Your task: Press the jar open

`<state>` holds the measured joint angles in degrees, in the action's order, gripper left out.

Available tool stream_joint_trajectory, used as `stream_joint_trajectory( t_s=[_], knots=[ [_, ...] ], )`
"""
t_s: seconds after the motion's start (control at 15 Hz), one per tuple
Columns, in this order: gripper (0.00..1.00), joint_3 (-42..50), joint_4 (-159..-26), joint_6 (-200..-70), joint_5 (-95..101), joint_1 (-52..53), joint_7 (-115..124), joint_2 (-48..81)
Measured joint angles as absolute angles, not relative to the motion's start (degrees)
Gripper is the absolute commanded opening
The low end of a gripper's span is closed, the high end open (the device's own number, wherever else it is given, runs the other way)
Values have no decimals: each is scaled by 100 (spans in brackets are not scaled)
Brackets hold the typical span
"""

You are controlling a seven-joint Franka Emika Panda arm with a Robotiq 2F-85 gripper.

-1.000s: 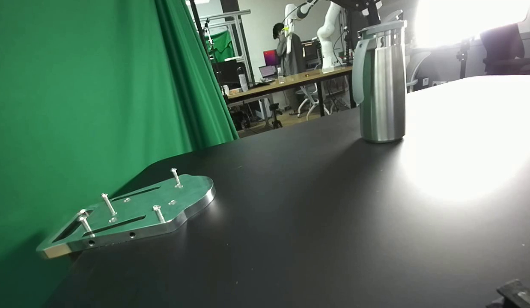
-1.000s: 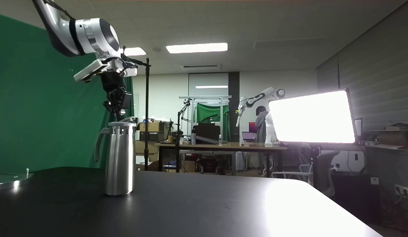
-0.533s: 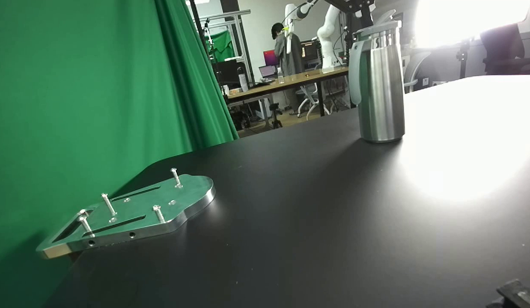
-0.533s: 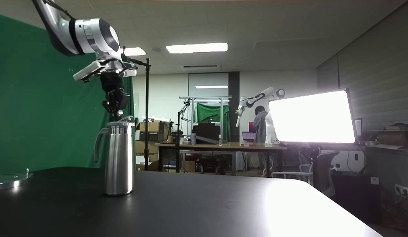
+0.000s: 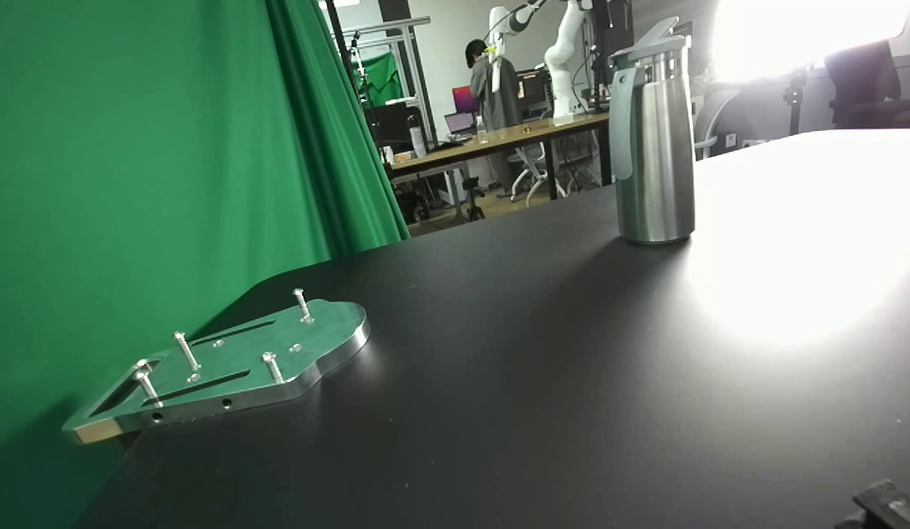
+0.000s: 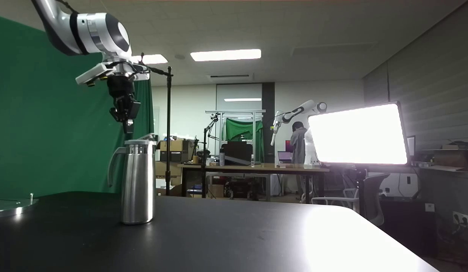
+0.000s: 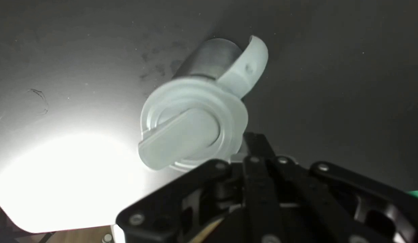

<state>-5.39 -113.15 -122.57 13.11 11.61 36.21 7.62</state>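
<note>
- On the smooth black tabletop (image 5: 499, 367): jar (image 5: 657, 154) upright, brushed-metal cylinder, curved grey handle (image 7: 246, 72), flap (image 7: 182, 138) on lid (image 7: 230, 114) tilted up.
- Near lid: black gripper (image 6: 128, 129), fingers (image 7: 258, 145) pressed together.
- Well apart: flat metal plate (image 5: 242, 356), rounded end, upright pegs (image 5: 187, 352).

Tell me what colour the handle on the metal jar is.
Light grey; the handle shows best in the wrist view, from above.

The end effector (image 6: 128, 133) points down near the upright jar (image 6: 138, 185)
</note>
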Motion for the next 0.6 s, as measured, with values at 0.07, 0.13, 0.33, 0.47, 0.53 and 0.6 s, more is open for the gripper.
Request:
stream_joint_trajectory(
  t_s=[0.07, 0.13, 0.33, 0.47, 0.53, 0.6],
  knots=[
    [0, -554, -11316, -12253, 1311, 1162, 3636, 686],
    [0, -561, -11317, -12248, 1311, 1161, 3650, 609],
    [26, -599, -11317, -12176, 1358, 1161, 3711, 372],
    [33, -656, -11317, -12037, 1365, 1161, 3743, 202],
    [39, -684, -11318, -11954, 1365, 1160, 3755, 131],
    [47, -708, -11322, -11876, 1365, 1159, 3771, 69]
  ],
)
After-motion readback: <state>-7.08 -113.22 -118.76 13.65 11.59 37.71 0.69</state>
